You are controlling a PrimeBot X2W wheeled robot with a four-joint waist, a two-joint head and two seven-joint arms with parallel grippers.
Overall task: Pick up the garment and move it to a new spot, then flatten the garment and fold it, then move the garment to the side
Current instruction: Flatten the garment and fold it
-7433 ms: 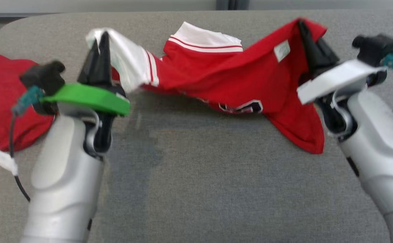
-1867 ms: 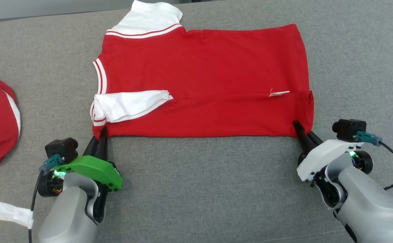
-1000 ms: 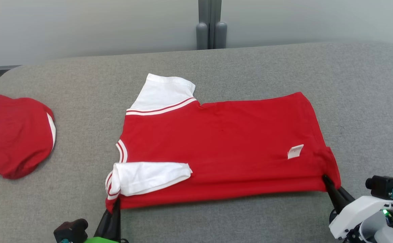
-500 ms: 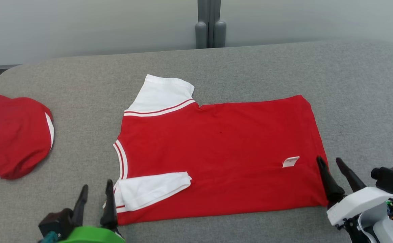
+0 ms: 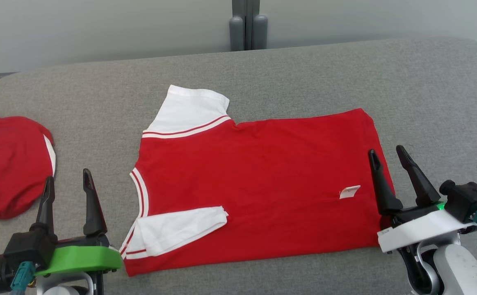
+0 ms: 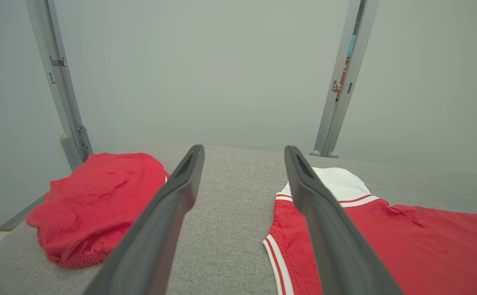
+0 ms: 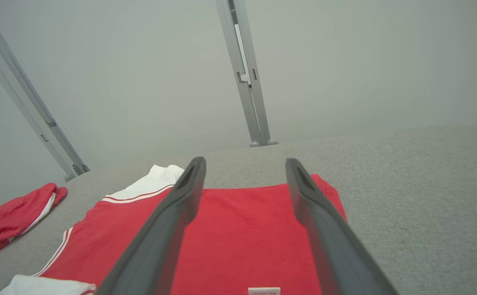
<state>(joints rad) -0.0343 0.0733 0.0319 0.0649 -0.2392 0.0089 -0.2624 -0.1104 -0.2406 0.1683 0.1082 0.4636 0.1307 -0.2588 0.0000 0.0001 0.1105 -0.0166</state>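
Both the left hand and the right hand are standing wide open, gripping nothing, having released the garment's near edge, which they were pinching a second ago. Left is hovering apart from the collar side; right is hovering over the hem side. The garment is lying flat, folded lengthwise, on the desk. Judgement: first fold is looking complete; further folding and moving aside are remaining.

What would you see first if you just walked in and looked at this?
The big red shirt with white sleeves, spread flat in the middle of the grey table. Next, two open claws with nothing in them: the left claw beside the shirt's left side, the right claw at its right edge. A second red garment lies bunched at the far left.
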